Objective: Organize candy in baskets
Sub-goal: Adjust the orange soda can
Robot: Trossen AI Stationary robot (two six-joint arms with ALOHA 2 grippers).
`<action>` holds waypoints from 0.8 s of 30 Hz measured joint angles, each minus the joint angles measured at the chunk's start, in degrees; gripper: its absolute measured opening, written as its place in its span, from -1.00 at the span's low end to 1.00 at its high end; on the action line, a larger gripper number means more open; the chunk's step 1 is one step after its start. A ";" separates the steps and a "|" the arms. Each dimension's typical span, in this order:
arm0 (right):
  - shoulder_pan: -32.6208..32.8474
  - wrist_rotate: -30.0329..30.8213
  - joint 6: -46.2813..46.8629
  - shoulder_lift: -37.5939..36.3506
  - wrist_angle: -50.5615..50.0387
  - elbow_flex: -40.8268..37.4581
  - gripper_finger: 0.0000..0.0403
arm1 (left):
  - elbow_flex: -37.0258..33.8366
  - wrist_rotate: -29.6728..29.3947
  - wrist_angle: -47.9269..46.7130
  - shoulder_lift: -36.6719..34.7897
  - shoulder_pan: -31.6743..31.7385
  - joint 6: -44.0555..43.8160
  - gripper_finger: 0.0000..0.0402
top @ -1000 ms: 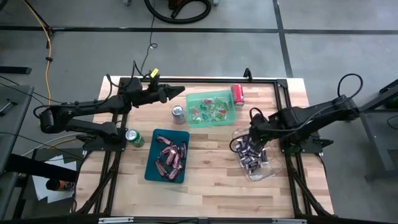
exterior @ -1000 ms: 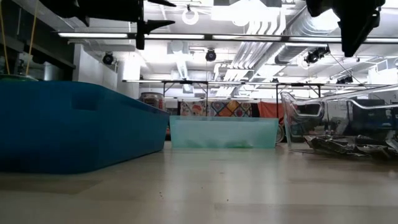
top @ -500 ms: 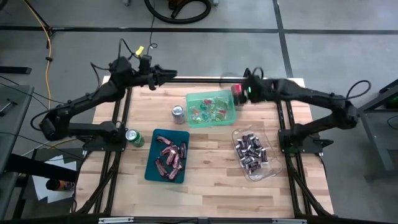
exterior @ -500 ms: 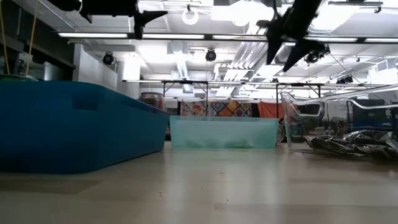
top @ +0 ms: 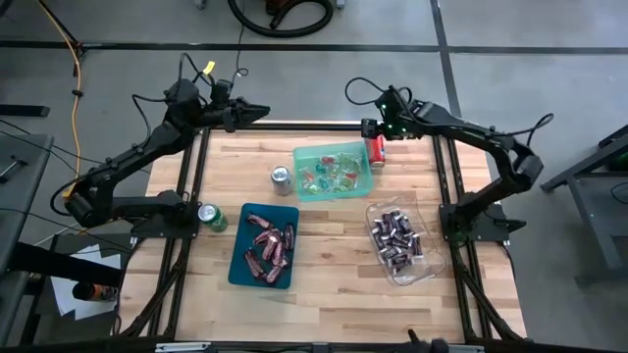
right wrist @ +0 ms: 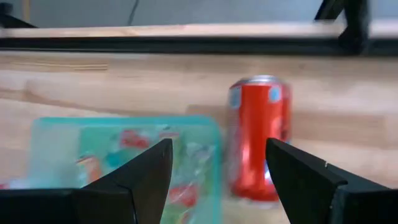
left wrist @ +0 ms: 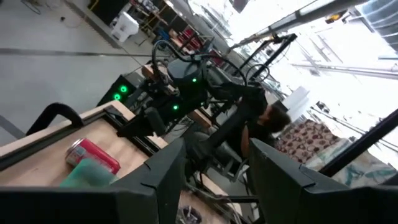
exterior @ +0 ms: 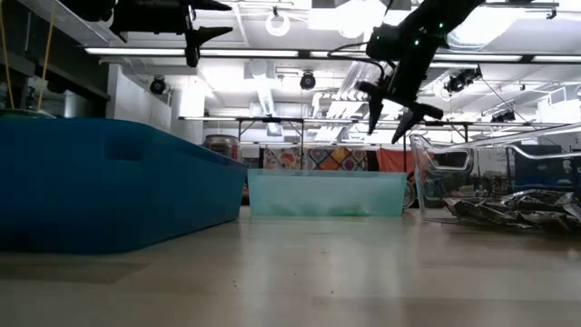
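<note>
The candy sits sorted in three baskets on the wooden tabletop point(top: 334, 284): green and red wrapped pieces point(top: 334, 171) in the light green basket point(top: 306, 188) at upper centre of the high view, pinkish-red bars point(top: 269, 245) in the dark teal basket point(top: 238, 273) at lower centre-left, and dark brown mini bars point(top: 395, 237) in the clear basket point(top: 425, 267) at lower centre-right. A red can point(top: 376, 150) lies on its side just beside the green basket's right end, a silver can point(top: 281, 176) stands just left of that basket, and a green can point(top: 208, 216) stands left of the teal one. The right tool point(top: 369, 126) hangs in the air over the back edge of the tabletop, above the red can and apart from it; its fingers point(right wrist: 140, 180) are spread wide and hold nothing, with the can and the green basket's corner showing between them in the wrist view. The left tool point(top: 257, 110) is raised over the back left edge of the tabletop, well apart from every basket; its fingers point(left wrist: 163, 177) stand partly apart with nothing between them.
</note>
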 joint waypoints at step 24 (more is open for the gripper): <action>-3.86 -4.38 -16.39 10.68 1.43 0.00 0.96 | 0.00 -9.61 0.02 0.04 -0.65 -1.05 -0.19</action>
